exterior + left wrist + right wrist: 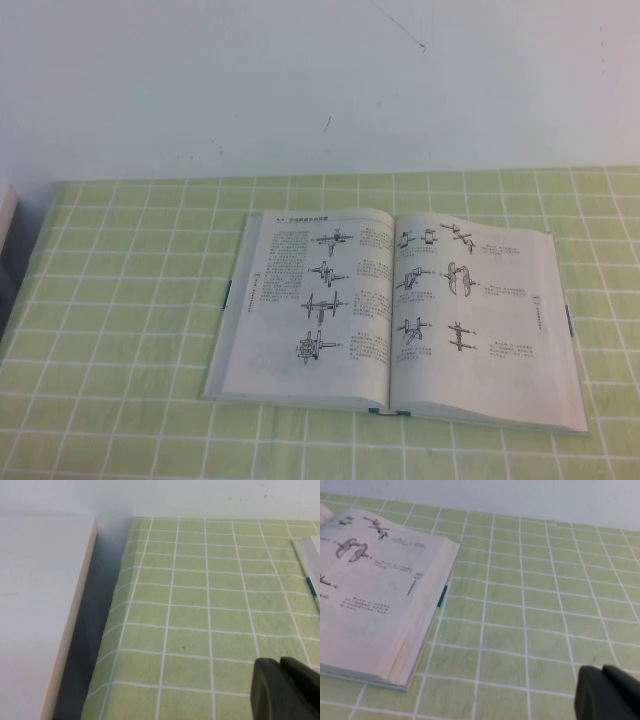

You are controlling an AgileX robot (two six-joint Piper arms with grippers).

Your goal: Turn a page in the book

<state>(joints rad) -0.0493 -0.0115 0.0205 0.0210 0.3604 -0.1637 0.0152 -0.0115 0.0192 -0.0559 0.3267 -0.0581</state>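
Observation:
The book (400,315) lies open and flat in the middle of the green checked table. Its right-hand leaf is the page (480,310), showing six small shaft sketches with text. The left-hand leaf carries four stacked shaft sketches. Neither arm shows in the high view. In the left wrist view my left gripper (280,661) hangs shut and empty over bare cloth, in front of the book's visible edge. In the right wrist view my right gripper (601,669) is shut on nothing, over the cloth to the right of the book (375,595) and the page (370,575).
A white panel (40,605) stands off the table's left edge, with a dark gap between it and the cloth. A white wall (320,80) runs behind the table. Blue cover edges (441,596) peek out beside the book.

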